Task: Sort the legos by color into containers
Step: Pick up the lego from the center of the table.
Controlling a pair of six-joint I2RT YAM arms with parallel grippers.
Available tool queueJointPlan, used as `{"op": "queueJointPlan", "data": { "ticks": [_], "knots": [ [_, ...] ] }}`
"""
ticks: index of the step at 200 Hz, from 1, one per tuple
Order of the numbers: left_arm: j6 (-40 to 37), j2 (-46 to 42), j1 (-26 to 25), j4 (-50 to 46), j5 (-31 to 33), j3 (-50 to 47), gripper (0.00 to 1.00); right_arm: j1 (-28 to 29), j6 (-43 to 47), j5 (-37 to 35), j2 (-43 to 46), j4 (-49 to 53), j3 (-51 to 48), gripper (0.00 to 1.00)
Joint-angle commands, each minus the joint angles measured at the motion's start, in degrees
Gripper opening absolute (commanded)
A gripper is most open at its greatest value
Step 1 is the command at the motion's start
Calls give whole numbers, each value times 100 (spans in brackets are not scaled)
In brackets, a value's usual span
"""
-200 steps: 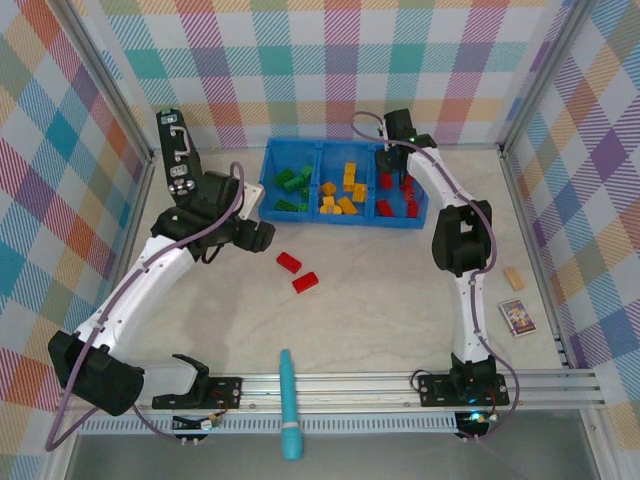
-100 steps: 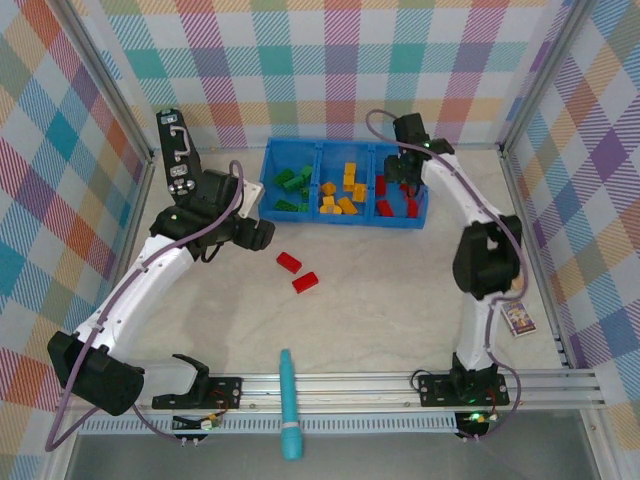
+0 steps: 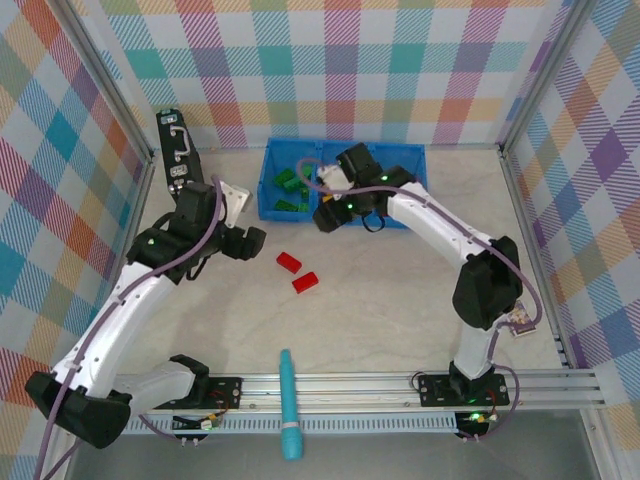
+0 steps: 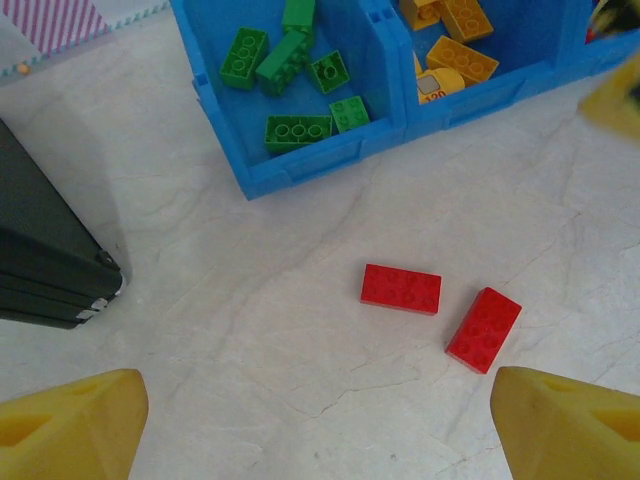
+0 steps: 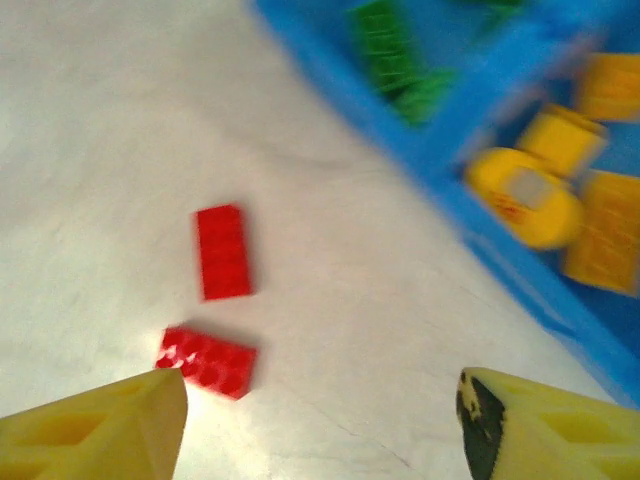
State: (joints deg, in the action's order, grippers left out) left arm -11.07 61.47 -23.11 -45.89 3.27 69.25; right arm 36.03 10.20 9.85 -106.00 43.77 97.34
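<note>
Two red legos [image 4: 400, 288] lie untouched; the left gripper [image 4: 320, 430] and right gripper [image 5: 320, 420] hang spread, empty.

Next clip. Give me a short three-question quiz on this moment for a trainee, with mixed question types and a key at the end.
1. How many red legos lie on the table, outside the blue tray?
2. True or false: the green legos share a compartment with the yellow-orange legos.
3. The loose red legos are: A) stacked on each other; B) lying apart, studs up; C) leaning against the tray wall.

Key: 1) two; 2) false; 3) B.
</note>
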Motion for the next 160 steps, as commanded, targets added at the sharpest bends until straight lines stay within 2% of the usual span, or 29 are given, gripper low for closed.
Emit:
{"op": "queueJointPlan", "data": {
  "ticks": [1, 14, 40, 58, 78, 106, 160],
  "knots": [
    [-105, -354, 26, 108, 162, -170, 89, 260, 2248, 1138, -229, 102, -99, 78],
    [-71, -541, 26, 123, 214, -265, 89, 437, 2871, 1053, -246, -214, -382, 82],
    [79, -833, 17, 57, -217, -400, 89, 688, 3772, 1133, -518, -571, -560, 90],
    [51, -1044, 9, -14, -17, -486, 89, 901, 4201, 1158, -849, -448, -409, 92],
    [-16, -1217, 9, -69, 109, -529, 89, 1013, 4351, 1316, -982, -518, -513, 95],
    [-51, -1276, 10, -28, 130, -612, 90, 1336, 4778, 641, -1237, -517, -776, 96],
    [-98, -1236, -22, 66, 199, -666, 91, 1470, 4976, 216, -1185, -1060, -1350, 95]
  ]
}}
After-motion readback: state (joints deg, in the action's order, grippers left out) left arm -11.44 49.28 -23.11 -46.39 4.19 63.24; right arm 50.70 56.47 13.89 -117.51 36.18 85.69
